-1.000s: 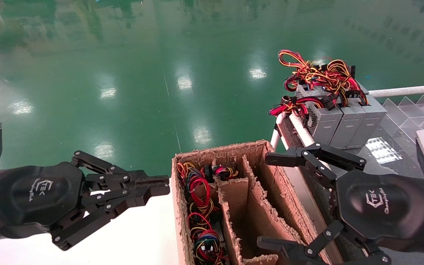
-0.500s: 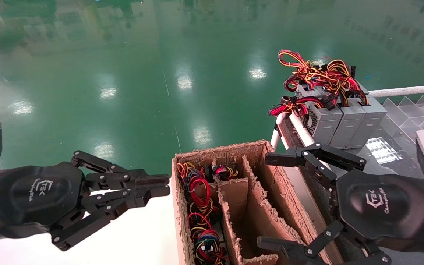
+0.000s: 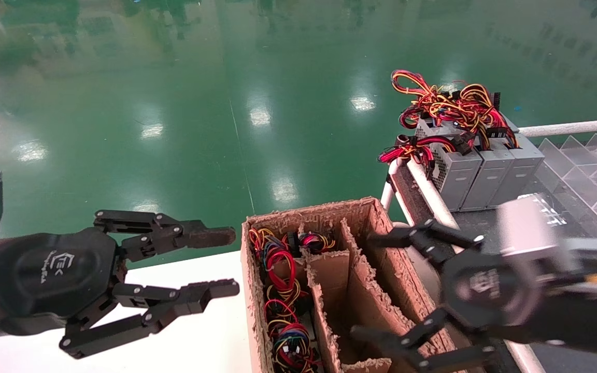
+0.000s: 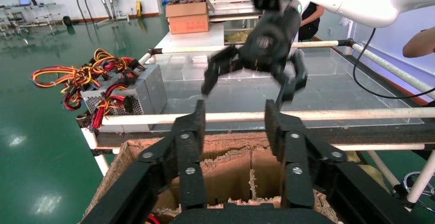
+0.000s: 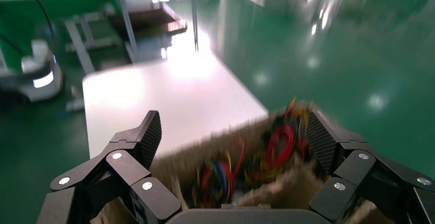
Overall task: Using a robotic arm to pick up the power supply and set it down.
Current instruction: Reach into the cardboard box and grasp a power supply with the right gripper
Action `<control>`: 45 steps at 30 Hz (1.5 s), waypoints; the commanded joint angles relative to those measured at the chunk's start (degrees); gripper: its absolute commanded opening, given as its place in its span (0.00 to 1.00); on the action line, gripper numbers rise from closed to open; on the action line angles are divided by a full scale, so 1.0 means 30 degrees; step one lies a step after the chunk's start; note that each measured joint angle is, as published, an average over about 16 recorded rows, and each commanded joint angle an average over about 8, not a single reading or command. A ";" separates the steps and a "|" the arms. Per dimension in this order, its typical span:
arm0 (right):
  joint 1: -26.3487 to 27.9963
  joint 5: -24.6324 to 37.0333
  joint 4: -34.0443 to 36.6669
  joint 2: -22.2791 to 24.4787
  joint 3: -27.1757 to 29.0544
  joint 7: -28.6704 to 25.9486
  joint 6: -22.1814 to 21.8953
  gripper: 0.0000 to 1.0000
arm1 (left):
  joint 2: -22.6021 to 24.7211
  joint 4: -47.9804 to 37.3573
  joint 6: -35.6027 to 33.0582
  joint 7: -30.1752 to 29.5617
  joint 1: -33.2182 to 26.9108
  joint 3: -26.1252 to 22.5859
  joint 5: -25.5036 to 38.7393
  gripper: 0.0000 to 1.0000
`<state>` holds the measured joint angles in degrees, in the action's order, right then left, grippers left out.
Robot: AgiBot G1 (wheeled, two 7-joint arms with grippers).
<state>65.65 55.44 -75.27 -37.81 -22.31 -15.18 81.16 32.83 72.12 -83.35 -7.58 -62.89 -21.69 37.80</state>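
Nearest me, over the torn cardboard box (image 3: 350, 290), my right gripper (image 3: 381, 290) hangs spread and empty, my left gripper is only partly open beside the box, the power supply (image 3: 283, 290) lies deep in the left compartment, and I fear fingers snagging its wires or the ragged divider.

left gripper (image 3: 215, 261): black hexagonal palm, white "TEK" logo, linkage fingers with silver screws, brownish worn fingertip pad
right gripper (image 3: 376, 287): black hexagonal palm, white logo, all-black linkage fingers, ribbed pads
wrists: silver-grey blocks behind each palm
upper arm: white shell, seen in left wrist view
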 commanded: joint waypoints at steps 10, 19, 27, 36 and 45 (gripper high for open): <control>0.2409 0.6836 -0.0605 -0.3465 -0.3756 -0.1868 -0.0849 0.56 | 0.0000 0.0000 0.0000 0.0001 -0.0001 -0.0001 -0.0001 1.00; 0.2172 0.9794 -0.0670 -0.5452 -0.4843 -0.2127 -0.3064 0.00 | -0.0001 0.0000 0.0001 0.0001 -0.0001 -0.0002 -0.0001 1.00; 0.1764 1.0712 -0.0712 -0.5957 -0.5073 -0.1964 -0.4069 0.00 | -0.0001 0.0000 0.0001 0.0002 -0.0001 -0.0003 -0.0002 1.00; 0.1441 1.0724 -0.0710 -0.5731 -0.5089 -0.1736 -0.4087 0.00 | -0.0001 0.0000 0.0001 0.0002 -0.0001 -0.0004 -0.0003 1.00; 0.1115 1.0602 -0.0671 -0.5619 -0.5052 -0.1245 -0.4171 0.00 | -0.0002 0.0000 0.0002 0.0003 -0.0002 -0.0005 -0.0003 1.00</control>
<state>69.07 87.37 -77.27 -54.79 -37.51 -19.09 68.58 32.83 72.12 -83.35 -7.57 -62.90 -21.71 37.79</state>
